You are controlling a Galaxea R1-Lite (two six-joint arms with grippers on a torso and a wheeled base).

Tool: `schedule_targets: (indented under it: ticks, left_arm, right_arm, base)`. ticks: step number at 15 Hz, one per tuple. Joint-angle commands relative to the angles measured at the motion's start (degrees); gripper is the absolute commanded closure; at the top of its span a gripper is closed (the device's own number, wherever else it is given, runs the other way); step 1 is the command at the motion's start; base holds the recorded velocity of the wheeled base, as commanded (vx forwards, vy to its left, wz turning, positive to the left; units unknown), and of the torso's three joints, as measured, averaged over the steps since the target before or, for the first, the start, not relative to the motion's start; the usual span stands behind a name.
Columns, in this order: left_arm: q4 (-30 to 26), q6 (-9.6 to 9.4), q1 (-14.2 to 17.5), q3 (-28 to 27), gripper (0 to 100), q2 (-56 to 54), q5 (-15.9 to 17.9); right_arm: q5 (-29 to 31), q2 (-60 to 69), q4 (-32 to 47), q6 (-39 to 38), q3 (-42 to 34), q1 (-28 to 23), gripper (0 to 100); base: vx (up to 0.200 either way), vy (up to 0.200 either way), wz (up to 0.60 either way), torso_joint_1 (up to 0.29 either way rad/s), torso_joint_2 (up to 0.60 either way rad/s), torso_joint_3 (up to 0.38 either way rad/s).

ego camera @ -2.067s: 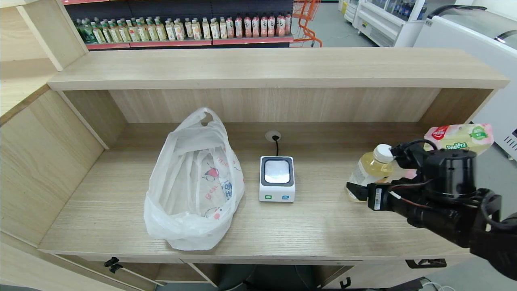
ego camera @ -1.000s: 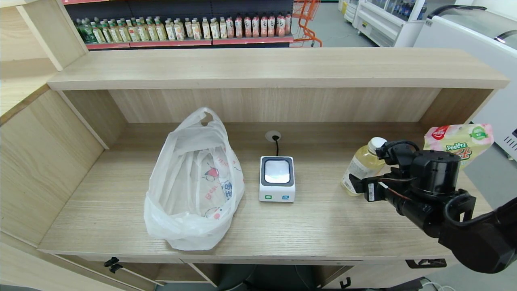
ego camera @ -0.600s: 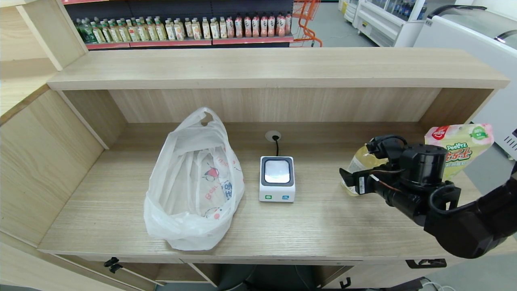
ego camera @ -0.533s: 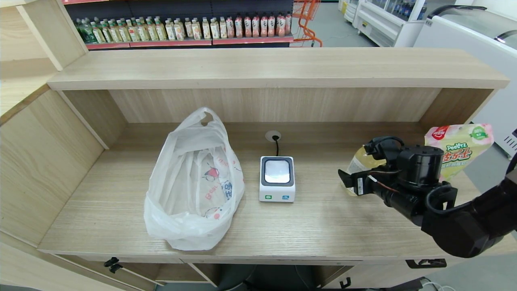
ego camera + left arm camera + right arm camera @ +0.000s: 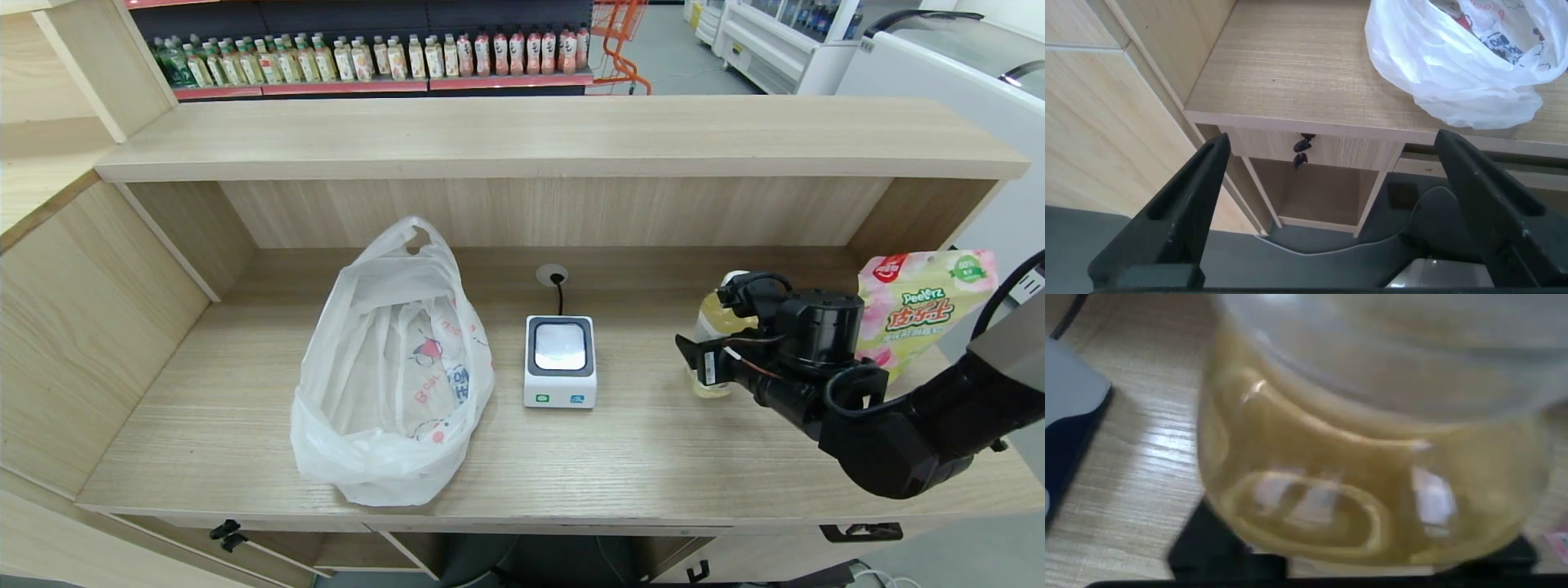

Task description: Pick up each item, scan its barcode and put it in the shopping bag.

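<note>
Your wooden counter (image 5: 653, 457) carries the white shopping bag (image 5: 392, 367), slumped open at 9 o'clock from the scanner (image 5: 560, 359). A pink snack pouch (image 5: 931, 306) stands far out at 3 o'clock. Between the two is the clear bottle of yellow drink (image 5: 707, 322), near upright with its cap toward 12 o'clock. Your right gripper (image 5: 709, 361) is closing around its lower body. Your left gripper (image 5: 1333, 163) hangs spread wide and empty.

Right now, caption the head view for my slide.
Right pincer closes around the bottle beside the scanner; shopping bag open at left.
</note>
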State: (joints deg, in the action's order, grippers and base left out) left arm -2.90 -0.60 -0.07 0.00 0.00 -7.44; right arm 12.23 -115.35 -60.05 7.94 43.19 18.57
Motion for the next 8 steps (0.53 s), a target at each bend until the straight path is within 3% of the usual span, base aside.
schedule_targets:
  ticks: [1,8]
  left_arm:
    - [0.0,-0.02,0.0,0.0,0,0.1,0.0]
    - [0.0,-0.02,0.0,0.0,0,0.1,0.0]
  right_arm:
    - [0.0,-0.5,0.1,0.1,0.0,0.2,100]
    - [-1.1,3.6,-0.1,-1.7,-1.8,0.2,100]
  base:
    - [0.0,0.0,0.0,0.0,0.0,0.0]
    - [0.0,0.0,0.0,0.0,0.0,0.0]
